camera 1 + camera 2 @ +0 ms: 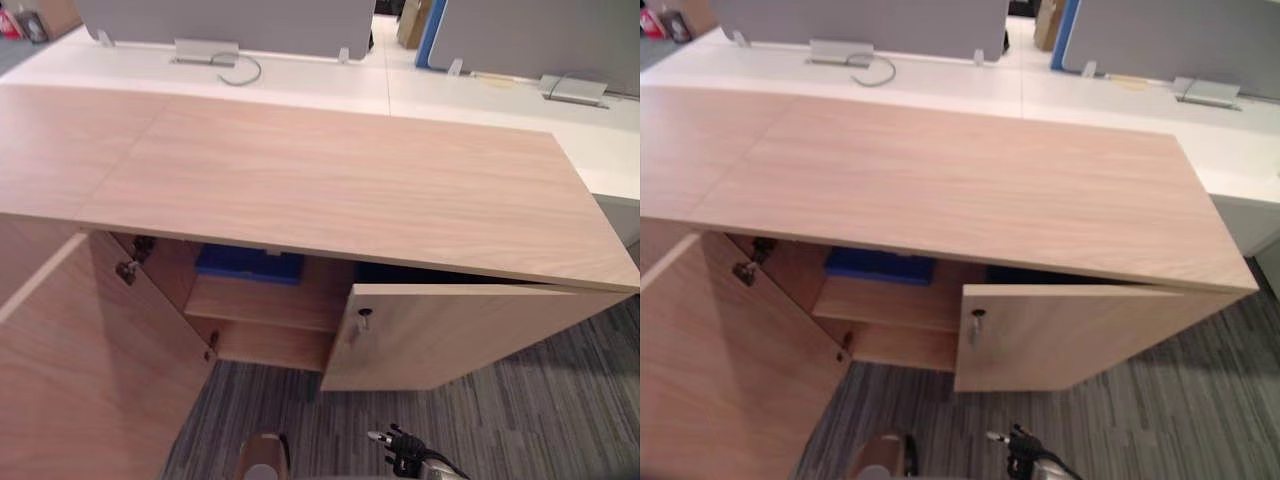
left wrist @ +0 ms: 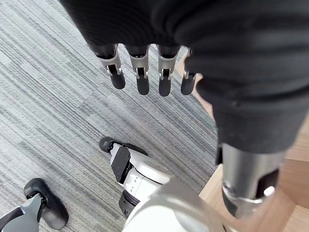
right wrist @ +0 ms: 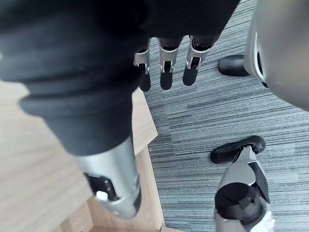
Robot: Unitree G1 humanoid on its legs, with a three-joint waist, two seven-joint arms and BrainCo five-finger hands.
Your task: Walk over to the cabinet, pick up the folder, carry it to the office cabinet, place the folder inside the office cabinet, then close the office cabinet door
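Note:
The office cabinet [image 1: 330,180] has a pale wood top and stands right in front of me. Its left door [image 1: 90,360] is swung wide open; its right door [image 1: 450,335], with a small lock knob [image 1: 364,316], stands partly ajar. Inside, a blue folder [image 1: 250,264] lies flat on the upper shelf [image 1: 265,302], half hidden under the top. My right hand [image 1: 405,452] hangs low over the carpet in front of the right door, its fingers [image 3: 166,72] straight and holding nothing. My left hand [image 2: 140,72] hangs beside the open left door with straight, empty fingers.
Behind the cabinet run white desks [image 1: 300,75] with grey partition screens [image 1: 230,20], metal socket boxes [image 1: 205,52] and a loose cable. Grey striped carpet [image 1: 500,420] covers the floor in front. The open left door juts out towards me on the left.

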